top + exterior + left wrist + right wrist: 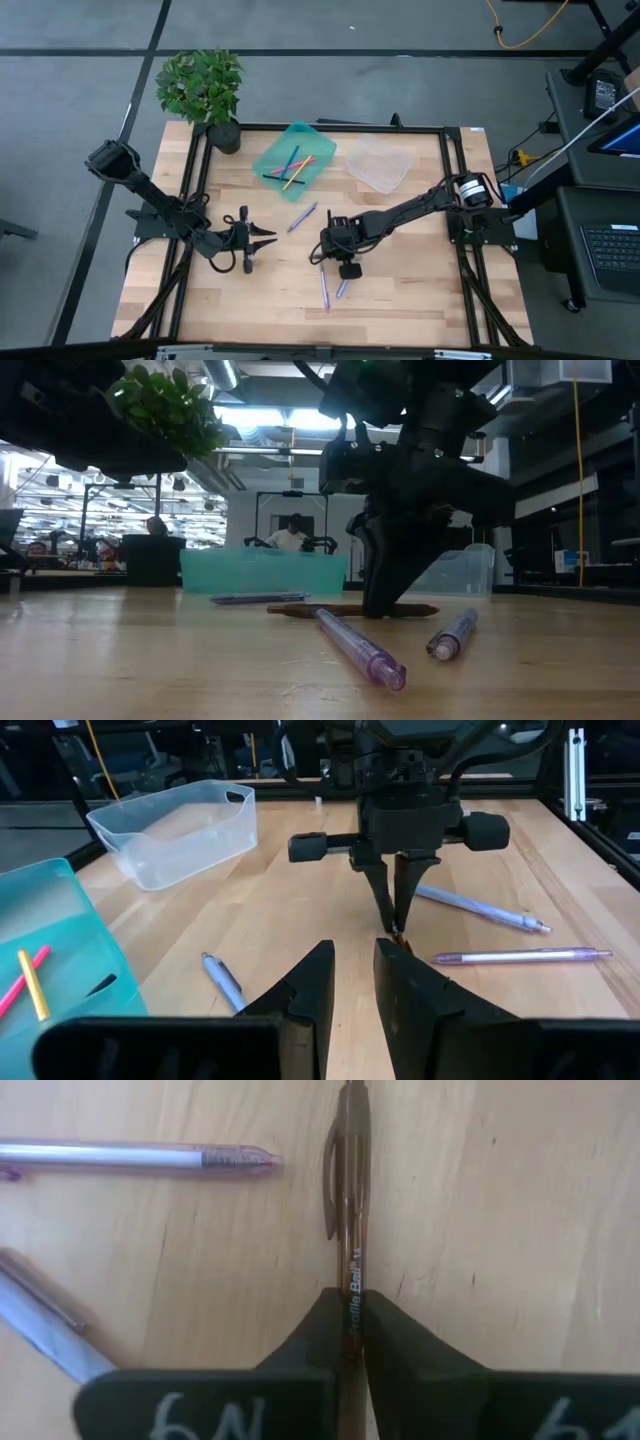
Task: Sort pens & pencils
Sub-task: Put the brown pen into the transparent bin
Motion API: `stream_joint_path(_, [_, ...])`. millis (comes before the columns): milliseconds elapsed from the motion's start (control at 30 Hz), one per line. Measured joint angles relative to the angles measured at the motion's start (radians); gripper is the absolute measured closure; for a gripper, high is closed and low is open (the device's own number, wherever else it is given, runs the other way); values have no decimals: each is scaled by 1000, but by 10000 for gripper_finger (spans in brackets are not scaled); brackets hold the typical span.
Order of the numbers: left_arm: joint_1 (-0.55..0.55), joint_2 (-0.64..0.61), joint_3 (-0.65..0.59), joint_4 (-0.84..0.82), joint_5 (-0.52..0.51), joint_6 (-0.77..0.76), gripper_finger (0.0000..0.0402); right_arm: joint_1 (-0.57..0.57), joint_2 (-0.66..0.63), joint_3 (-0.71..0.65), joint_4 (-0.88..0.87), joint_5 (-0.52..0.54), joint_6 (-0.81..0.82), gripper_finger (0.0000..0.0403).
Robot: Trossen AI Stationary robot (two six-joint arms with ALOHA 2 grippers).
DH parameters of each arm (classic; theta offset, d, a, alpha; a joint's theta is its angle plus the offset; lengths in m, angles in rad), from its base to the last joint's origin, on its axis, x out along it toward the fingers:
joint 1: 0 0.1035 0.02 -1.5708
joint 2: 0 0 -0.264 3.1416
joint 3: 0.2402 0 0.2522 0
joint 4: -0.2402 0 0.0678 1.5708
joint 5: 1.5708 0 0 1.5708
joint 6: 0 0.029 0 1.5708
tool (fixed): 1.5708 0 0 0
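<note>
Pinching a brown pen flat against the tabletop, the right hand risks losing it on lifting; the thin grip could let it roll. Left hand waits spread.

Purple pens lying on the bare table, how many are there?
3: one purple pen near the teal tray, two side by side beside the right gripper. Others may hide under the arm.

Right end effector clamped, tabletop-low.
</note>
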Motion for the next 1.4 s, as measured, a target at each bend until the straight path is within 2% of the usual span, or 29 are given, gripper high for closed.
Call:
stream_joint_path(200, [0,0,0,-1,0,0,333,-30,0,-2,10,-66,-8,379])
stream_joint_path(533, [0,0,0,-3,0,0,333,-43,-46,-7,18,-78,-33,379])
stream_joint_path(833, [1,0,0,-4,0,1,333,-43,-179,-7,-77,-4,-49,379])
stream_joint_path(1133, [9,0,0,-6,0,1,333,-51,-298,-9,-106,-8,-63,379])
stream_joint_path(1300, [9,0,0,-11,0,2,333,-73,-396,-69,-99,-8,-57,379])
stream_joint_path(1400, [14,0,0,-11,-1,3,333,-85,-489,-145,-29,-10,-41,379])
